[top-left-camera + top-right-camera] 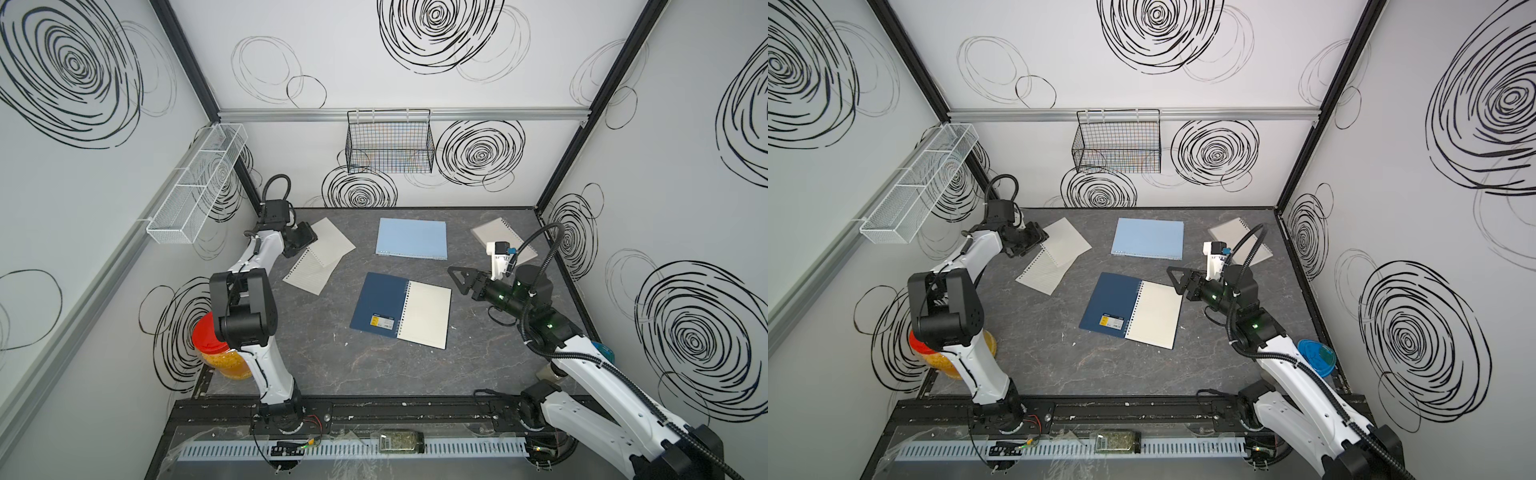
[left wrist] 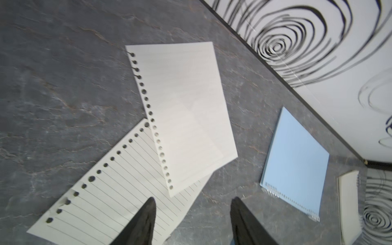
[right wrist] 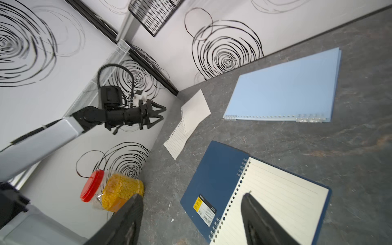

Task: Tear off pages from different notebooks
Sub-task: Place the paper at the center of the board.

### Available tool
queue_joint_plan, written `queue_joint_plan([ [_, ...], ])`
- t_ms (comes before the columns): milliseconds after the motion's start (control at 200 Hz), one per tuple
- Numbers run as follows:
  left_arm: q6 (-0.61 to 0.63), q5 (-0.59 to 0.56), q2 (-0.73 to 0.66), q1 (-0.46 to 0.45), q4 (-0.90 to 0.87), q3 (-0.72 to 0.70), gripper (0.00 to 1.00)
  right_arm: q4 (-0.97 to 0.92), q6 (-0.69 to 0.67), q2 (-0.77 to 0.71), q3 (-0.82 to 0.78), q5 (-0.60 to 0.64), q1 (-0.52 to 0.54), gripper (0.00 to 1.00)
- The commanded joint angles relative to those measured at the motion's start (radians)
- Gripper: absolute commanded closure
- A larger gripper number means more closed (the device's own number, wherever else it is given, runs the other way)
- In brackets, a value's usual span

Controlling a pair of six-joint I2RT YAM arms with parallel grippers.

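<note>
Two pages (image 1: 328, 243) overlap rear left; closed notebook (image 1: 411, 239) behind open notebook (image 1: 382, 307) (third notebook (image 1: 488, 230) rear right).

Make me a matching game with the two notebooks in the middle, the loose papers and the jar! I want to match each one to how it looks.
Things:
1. light-blue notebook
2. navy notebook
3. loose pages
4. jar

Looks:
A. two sheets overlapping
B. closed, lying flat
C. lying open, cream page showing
D. red lid, yellow stuff inside

Pairs: 1-B, 2-C, 3-A, 4-D
</note>
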Motion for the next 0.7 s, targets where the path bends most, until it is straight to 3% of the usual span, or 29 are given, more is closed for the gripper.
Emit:
queue_joint_plan([
  [0, 0.089, -0.018, -0.067, -0.103, 0.003, -0.067, 0.4, -0.087, -0.027, 0.052, 0.017, 0.046, 0.006, 0.24],
  [145, 0.138, -0.029, -0.114, -0.226, -0.006, -0.139, 0.4, -0.099, -0.034, 0.11, 0.023, 0.077, 0.015, 0.24],
  [295, 0.139, -0.027, -0.156, -0.296, 0.014, -0.225, 0.4, -0.122, -0.045, 0.163, 0.048, 0.106, 0.019, 0.23],
  [565, 0.096, -0.033, -0.207, -0.329, 0.097, -0.411, 0.38, -0.168, -0.032, 0.367, 0.11, 0.087, 0.044, 0.24],
  [696, 0.044, -0.024, -0.302, -0.348, 0.131, -0.511, 0.36, -0.206, -0.084, 0.501, 0.207, 0.085, 0.071, 0.24],
])
